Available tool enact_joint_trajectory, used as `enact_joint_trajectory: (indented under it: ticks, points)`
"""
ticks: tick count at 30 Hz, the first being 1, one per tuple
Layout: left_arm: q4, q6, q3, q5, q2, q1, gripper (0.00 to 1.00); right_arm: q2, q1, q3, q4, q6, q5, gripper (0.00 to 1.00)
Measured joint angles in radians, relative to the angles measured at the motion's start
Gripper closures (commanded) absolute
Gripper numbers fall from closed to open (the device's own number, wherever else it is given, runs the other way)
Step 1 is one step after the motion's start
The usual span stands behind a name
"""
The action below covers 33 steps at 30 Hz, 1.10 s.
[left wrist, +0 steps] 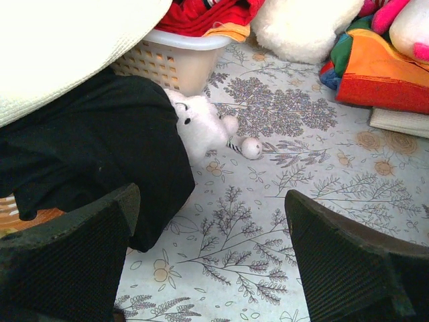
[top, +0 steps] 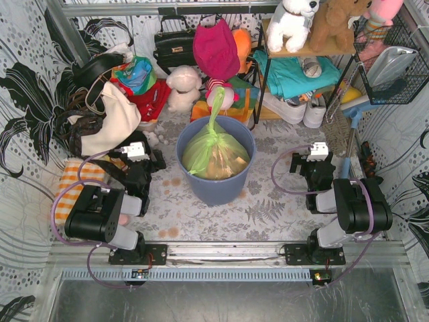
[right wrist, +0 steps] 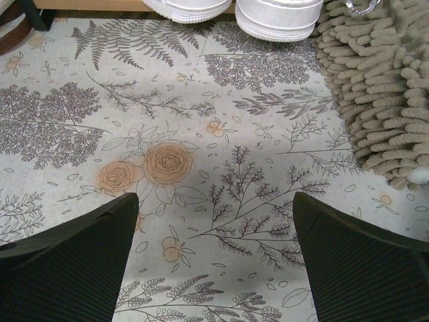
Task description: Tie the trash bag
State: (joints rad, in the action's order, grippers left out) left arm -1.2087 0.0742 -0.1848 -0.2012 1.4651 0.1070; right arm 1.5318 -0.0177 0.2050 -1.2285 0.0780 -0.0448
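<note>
The light-green trash bag (top: 213, 149) sits inside the blue-grey round bin (top: 216, 184) at the middle of the table, with brown paper showing through it. Its top is gathered into a narrow tail (top: 216, 107) that stands upright. My left gripper (top: 151, 158) rests low to the left of the bin, apart from it, open and empty. In the left wrist view my left gripper (left wrist: 211, 204) spans only floral cloth. My right gripper (top: 310, 162) rests to the right of the bin, also open; in the right wrist view my right gripper (right wrist: 214, 204) holds nothing. Neither wrist view shows the bag.
A black cloth (left wrist: 87, 154), a small white toy (left wrist: 201, 124) and a white basket (left wrist: 177, 60) lie ahead of the left fingers. White shoes (right wrist: 278, 12) and a beige shaggy mop head (right wrist: 375, 87) lie ahead of the right ones. Bags, soft toys and a shelf (top: 305, 50) crowd the back.
</note>
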Motion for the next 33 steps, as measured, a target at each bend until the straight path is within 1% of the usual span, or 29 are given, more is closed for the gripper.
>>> enact_joint_trajectory:
  ticks: [10,33]
  points:
    - [0.004,0.003,0.0,-0.001,0.0,-0.005,0.02,0.001,0.0,-0.011,-0.03,-0.01,-0.026,0.03]
    - [0.005,0.003,0.0,-0.001,0.0,-0.005,0.02,0.001,0.0,-0.011,-0.029,-0.011,-0.026,0.03]
